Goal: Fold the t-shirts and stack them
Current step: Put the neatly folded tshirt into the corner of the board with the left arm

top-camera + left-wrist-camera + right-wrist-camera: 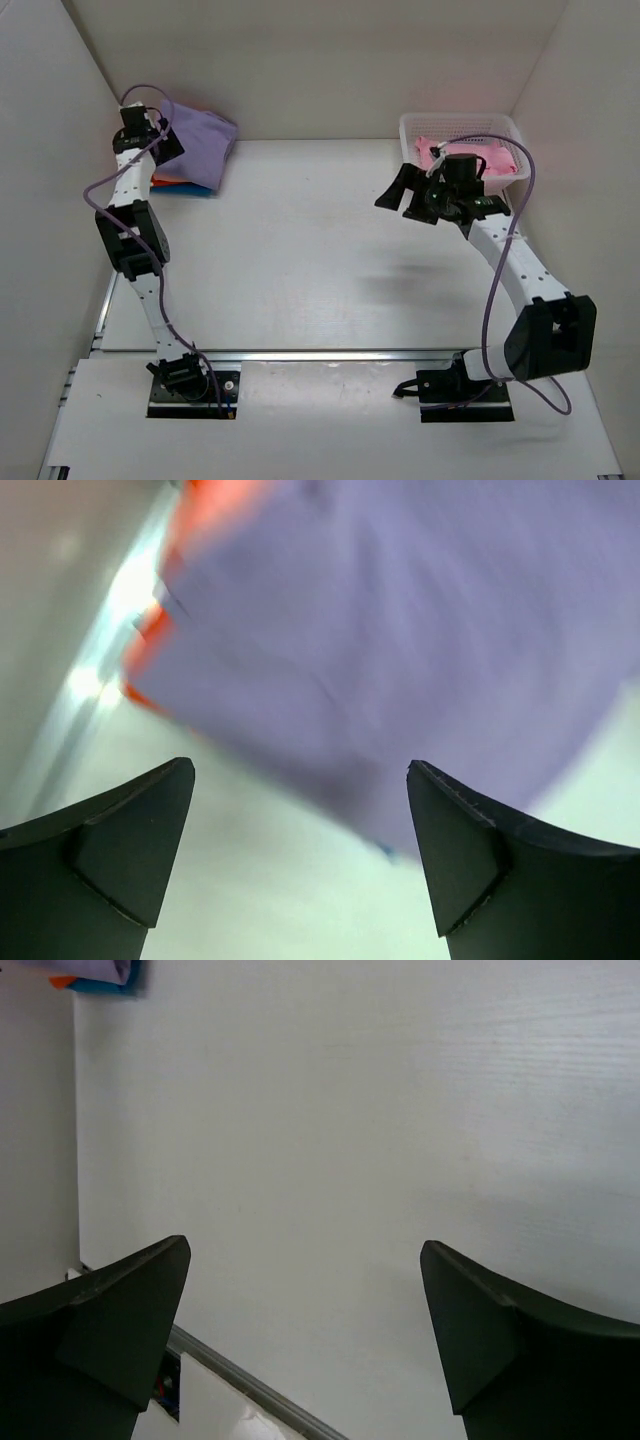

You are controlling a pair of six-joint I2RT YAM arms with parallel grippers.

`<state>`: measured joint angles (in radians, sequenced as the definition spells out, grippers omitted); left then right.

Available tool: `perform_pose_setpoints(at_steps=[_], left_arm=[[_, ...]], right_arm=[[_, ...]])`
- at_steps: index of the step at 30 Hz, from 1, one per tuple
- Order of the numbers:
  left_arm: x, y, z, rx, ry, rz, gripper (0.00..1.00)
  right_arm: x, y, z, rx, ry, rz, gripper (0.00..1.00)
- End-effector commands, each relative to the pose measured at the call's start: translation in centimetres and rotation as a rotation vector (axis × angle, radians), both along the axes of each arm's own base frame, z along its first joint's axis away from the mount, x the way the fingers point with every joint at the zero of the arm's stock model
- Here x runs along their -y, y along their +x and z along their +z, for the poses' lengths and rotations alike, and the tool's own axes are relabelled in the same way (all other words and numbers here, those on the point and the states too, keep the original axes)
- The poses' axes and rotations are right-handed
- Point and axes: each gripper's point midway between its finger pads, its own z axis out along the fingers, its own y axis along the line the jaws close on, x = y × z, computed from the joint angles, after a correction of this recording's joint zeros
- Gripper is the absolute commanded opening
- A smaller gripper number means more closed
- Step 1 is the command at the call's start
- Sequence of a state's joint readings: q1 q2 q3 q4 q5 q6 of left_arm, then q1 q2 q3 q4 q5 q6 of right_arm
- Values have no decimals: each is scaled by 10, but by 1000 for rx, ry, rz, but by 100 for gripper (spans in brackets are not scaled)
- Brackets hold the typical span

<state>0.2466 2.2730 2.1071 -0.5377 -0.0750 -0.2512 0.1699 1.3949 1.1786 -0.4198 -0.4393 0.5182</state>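
A lavender-purple t-shirt (200, 140) lies folded on top of a stack at the far left corner. An orange-red shirt (165, 181) and a blue shirt (195, 191) peek out under it. My left gripper (172, 140) hovers open at the stack's left side. In the left wrist view the lavender shirt (400, 630) fills the frame beyond my open, empty left gripper (300, 780), with orange-red cloth (150, 625) at its edge. My right gripper (398, 195) is open and empty above the table, left of the basket. Pink shirts (470, 160) lie in the basket.
A white mesh basket (505, 125) stands at the far right corner. White walls close in the table on the left, back and right. In the right wrist view my right gripper (305, 1260) faces bare table, with the stack's corner (95, 972) far off.
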Motion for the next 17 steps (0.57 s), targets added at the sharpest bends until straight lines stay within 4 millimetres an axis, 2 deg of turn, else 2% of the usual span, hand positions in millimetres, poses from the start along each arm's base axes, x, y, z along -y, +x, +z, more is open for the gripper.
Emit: perform_pose_setpoints(at_steps=[1, 2, 3, 4, 6, 7, 8, 9, 10, 11, 13, 17], left_arm=[[82, -35, 49, 27, -29, -183, 99], [98, -50, 51, 17, -19, -220, 99], [105, -67, 54, 7, -2, -237, 99], [122, -74, 54, -2, 19, -257, 99], [143, -108, 59, -3, 50, -305, 99], [160, -119, 74, 34, 62, -335, 98], [171, -132, 59, 10, 60, -363, 99], [175, -148, 60, 25, 54, -371, 99], [180, -159, 72, 57, 57, -387, 98], [188, -171, 60, 41, 42, -405, 98], [200, -191, 62, 62, 34, -447, 99], [218, -216, 47, -5, 88, -494, 99]], right_arm=[[21, -14, -6, 12, -78, -53, 99], [29, -18, -8, 12, -99, -62, 99], [35, -22, -9, 21, -118, -61, 99], [44, -26, -13, -4, -129, -76, 98], [58, -30, -9, 3, -151, -96, 99], [61, -34, -6, 13, -160, -82, 99], [64, -35, -6, 15, -167, -84, 99], [68, -39, -3, 23, -176, -81, 100], [73, -41, -1, 34, -184, -92, 99], [75, -42, -2, 32, -198, -86, 99], [77, -45, 3, 53, -209, -88, 99], [86, -37, 8, 78, -271, -96, 99]])
